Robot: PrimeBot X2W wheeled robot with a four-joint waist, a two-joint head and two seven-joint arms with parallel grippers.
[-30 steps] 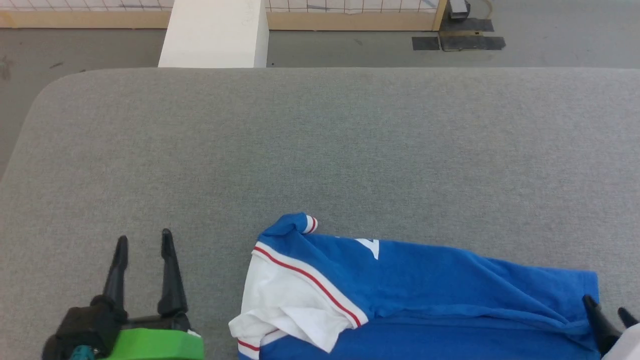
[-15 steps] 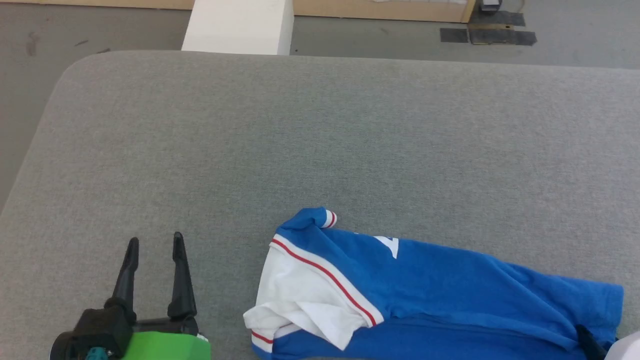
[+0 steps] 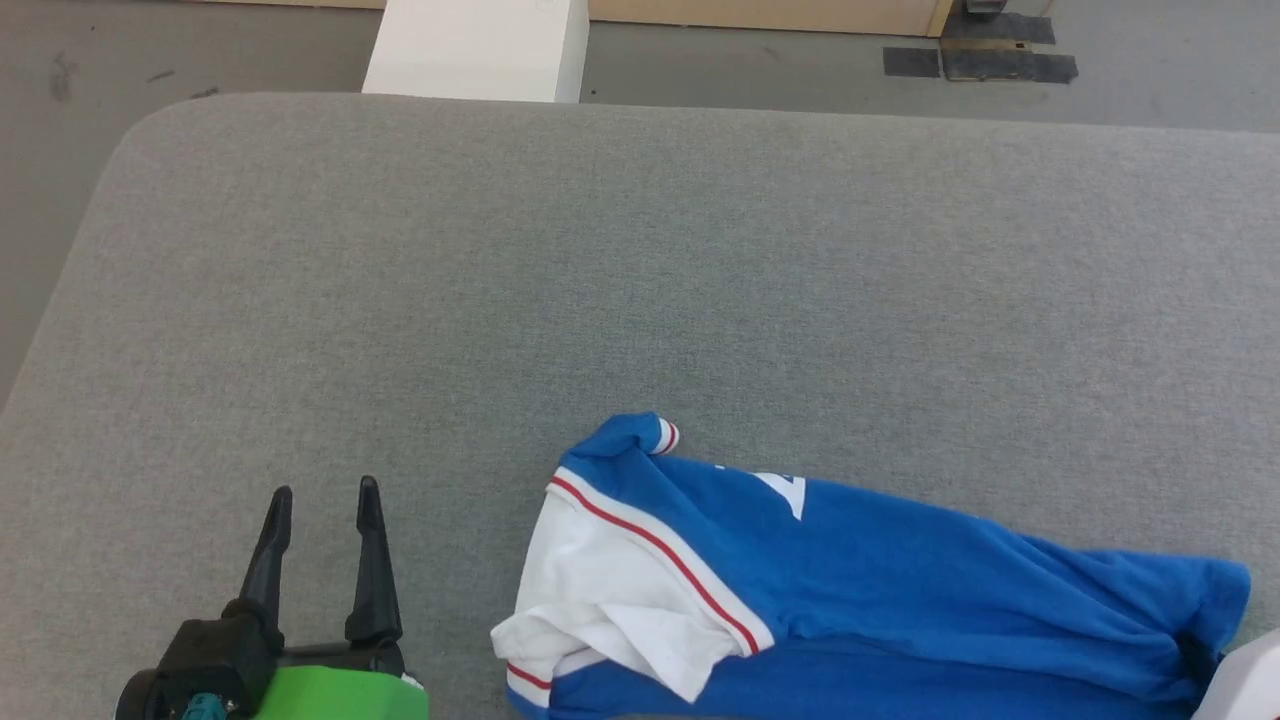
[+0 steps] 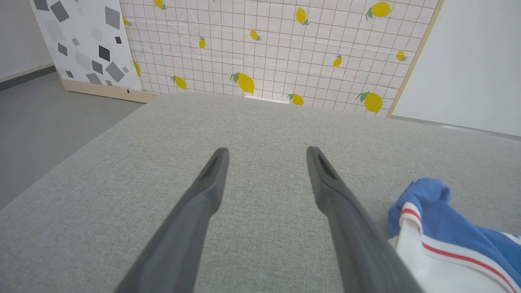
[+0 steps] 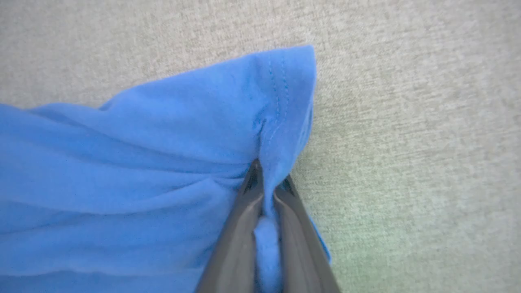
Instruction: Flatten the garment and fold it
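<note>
Garment [image 5: 142, 162] hem tight between right jaws

Bright, even light; soft shadows.

garment [image 3: 880, 590] | blue jersey, white slv, red trim | bunched, wrinkled | near edge of grey surface

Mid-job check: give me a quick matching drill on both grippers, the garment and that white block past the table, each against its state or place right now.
Things:
1. left gripper
2. right gripper
3. garment
4. white block

States or places:
a. bunched, not flat
b. beyond the far edge of the grey table
c. open, over bare table
d. shut on a blue hem corner

Pairs: 1-c, 2-d, 3-a, 4-b.
</note>
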